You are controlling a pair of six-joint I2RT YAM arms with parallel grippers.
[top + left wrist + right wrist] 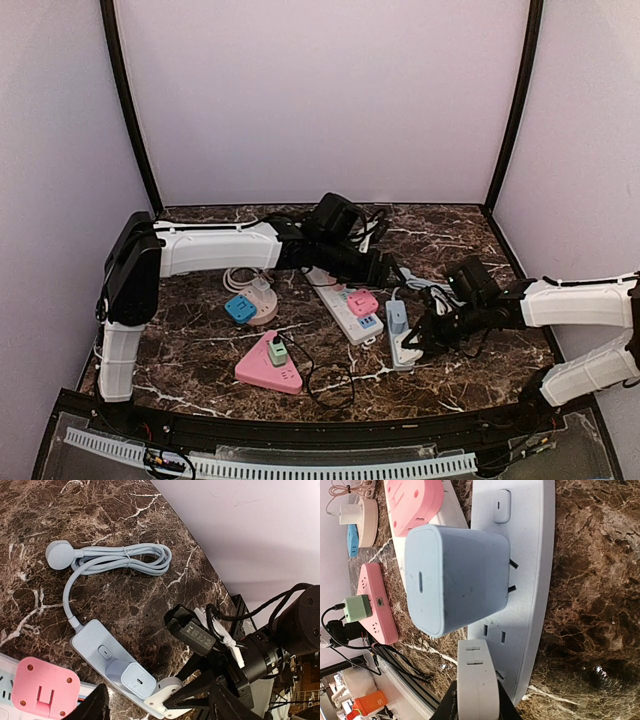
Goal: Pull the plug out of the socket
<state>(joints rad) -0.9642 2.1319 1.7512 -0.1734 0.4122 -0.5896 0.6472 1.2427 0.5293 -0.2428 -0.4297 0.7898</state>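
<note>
A pale blue power strip [399,297] lies right of centre, also seen in the left wrist view [92,637] and the right wrist view [527,555]. A blue charger [452,577] sits on it, tilted, with its two prongs showing. A white plug [477,672] stands at the strip's near end, a dark prong showing between it and the strip. My right gripper [477,707] is shut on this white plug [167,692]. It shows in the top view [418,338] at the strip's near end. My left gripper [157,712] is open and empty, hovering above the strip's far end [385,268].
A white power strip [338,305] with a pink adapter [362,302] lies left of the blue one. A pink triangular socket [262,374] holds a green charger [277,351]. A round beige socket [264,310] holds a blue plug [240,308]. The strip's coiled cord [125,560] lies behind.
</note>
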